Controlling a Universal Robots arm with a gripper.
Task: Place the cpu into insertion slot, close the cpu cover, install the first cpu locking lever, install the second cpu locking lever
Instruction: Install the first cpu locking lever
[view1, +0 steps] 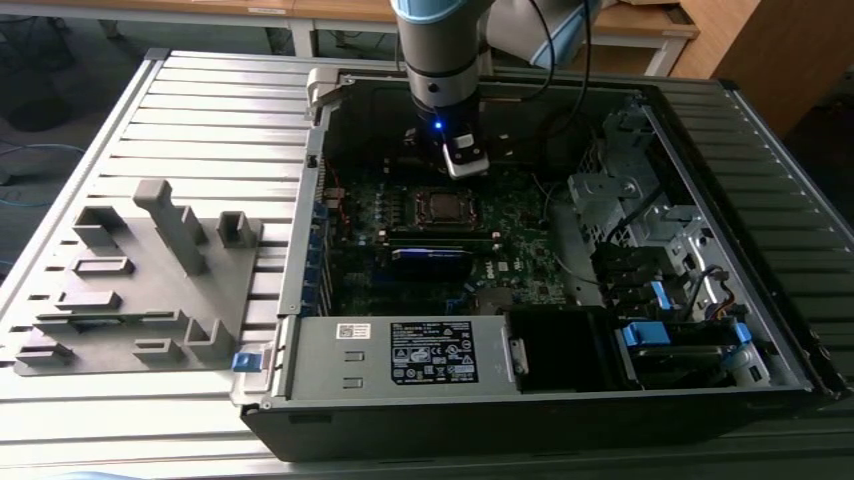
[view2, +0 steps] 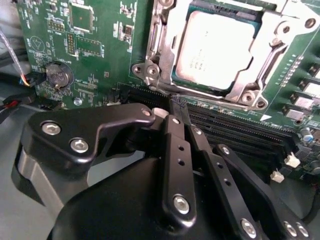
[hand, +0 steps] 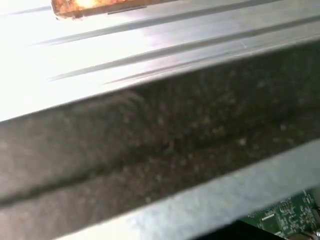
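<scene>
Gripper (view2: 177, 107) seen with fingers pressed together, nothing held between them, tips poised just beside the socket edge and over the long black memory slots (view2: 235, 127) in the second wrist view. In the exterior view, gripper (view1: 461, 160) positioned inside the open computer case (view1: 534, 400), just above the insertion slot (view1: 441, 207).

Cpu (view2: 215, 47) found seated flat in the insertion slot, dull silver face up. Cpu cover (view2: 260, 65) lying down over the chip edges, its window framing the metal face. Locking levers not clearly distinguishable; latched or free could not be told.

Handling, as a judgement: cpu light, rigid, fragile on the underside; best held by opposite edges only. Cover thin, stiff sheet metal, hinged; best pushed on the frame, never on the chip face. Surrounding green circuit board (view2: 95, 60) easily scratched.
</scene>
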